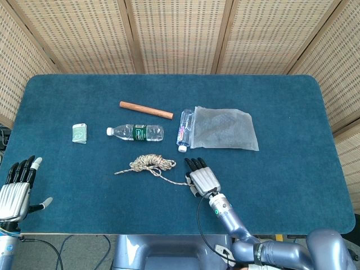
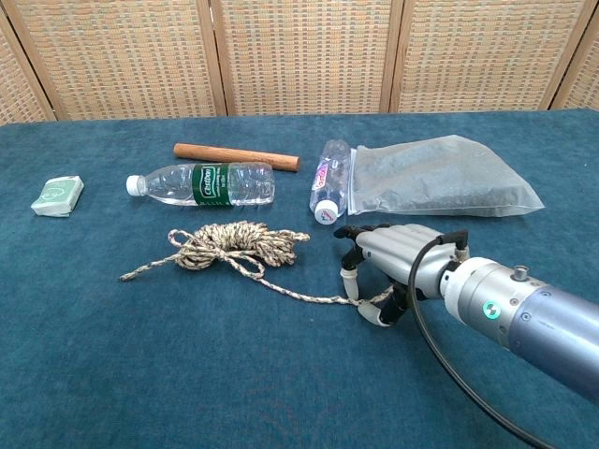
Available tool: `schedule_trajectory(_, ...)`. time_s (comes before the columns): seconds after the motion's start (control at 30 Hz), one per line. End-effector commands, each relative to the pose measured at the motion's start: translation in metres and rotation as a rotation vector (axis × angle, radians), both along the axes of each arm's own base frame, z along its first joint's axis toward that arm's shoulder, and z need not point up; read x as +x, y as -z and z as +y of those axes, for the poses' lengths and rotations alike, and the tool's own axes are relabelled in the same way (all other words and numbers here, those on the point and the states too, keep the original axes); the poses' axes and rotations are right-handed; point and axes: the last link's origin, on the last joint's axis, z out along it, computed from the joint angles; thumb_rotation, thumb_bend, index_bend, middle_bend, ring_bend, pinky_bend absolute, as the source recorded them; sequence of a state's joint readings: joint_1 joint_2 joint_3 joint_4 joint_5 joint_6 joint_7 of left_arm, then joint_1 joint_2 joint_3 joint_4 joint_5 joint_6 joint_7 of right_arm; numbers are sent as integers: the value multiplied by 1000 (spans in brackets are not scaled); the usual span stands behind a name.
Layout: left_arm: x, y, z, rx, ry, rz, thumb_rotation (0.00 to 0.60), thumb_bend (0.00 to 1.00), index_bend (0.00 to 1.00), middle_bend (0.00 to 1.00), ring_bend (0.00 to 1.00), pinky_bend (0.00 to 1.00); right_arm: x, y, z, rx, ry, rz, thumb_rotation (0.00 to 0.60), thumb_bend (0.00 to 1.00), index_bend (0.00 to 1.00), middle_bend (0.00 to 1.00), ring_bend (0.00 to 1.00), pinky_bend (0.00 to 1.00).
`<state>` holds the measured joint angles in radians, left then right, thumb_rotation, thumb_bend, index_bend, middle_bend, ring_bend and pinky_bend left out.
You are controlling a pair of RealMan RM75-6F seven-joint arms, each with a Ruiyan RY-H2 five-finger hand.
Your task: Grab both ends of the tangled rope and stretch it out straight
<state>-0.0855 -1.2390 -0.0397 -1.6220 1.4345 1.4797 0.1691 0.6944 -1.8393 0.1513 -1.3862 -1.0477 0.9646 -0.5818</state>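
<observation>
Large bottle point(image 2: 201, 183): clear, capped, lying on its side beyond the rope, left of the right robot hand; green label, print unreadable.
Small bottle point(image 2: 328, 181): lying just beyond the right robot hand point(image 2: 398, 257), beside a clear zip bag point(image 2: 440, 178); contents unclear.
Rope point(image 2: 234, 248): tangled on the tabletop point(image 1: 281, 180); its near end lies under the right robot hand's curled fingers, grip uncertain.
Left robot hand point(image 1: 17, 185): fingers apart, empty, well left of the rope.
</observation>
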Motion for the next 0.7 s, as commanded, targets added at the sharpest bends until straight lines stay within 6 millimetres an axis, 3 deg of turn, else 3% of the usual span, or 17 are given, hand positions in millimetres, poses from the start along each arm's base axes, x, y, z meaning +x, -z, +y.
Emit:
schedule_trajectory(0.03,0,0,0,-1,1,1,600,57,0,0,0,0,2,1,0,0,-4,-5,600,406,538,0,0,0)
schedule_trajectory(0.37,4,6,3,-18,17,7,600,59,0,0,0,0,3,4,0,-7,-15,-5,600,469,620,0,0,0)
schedule_trajectory(0.5,16,19,18,-55,51,-7,600,117,0,0,0,0,4,2,0,-14,-21,-10,600,527,630,0,0,0)
schedule_trajectory(0.57,23,27,27,-87,61,-15,600,150,37,0,0,0,4,1,0,-17,-24,-12,600,534,631,0,0,0)
schedule_trajectory(0.7,41,50,55,-169,90,-17,600,196,224,0,0,0,6,0,1,-25,-37,-13,600,545,634,0,0,0)
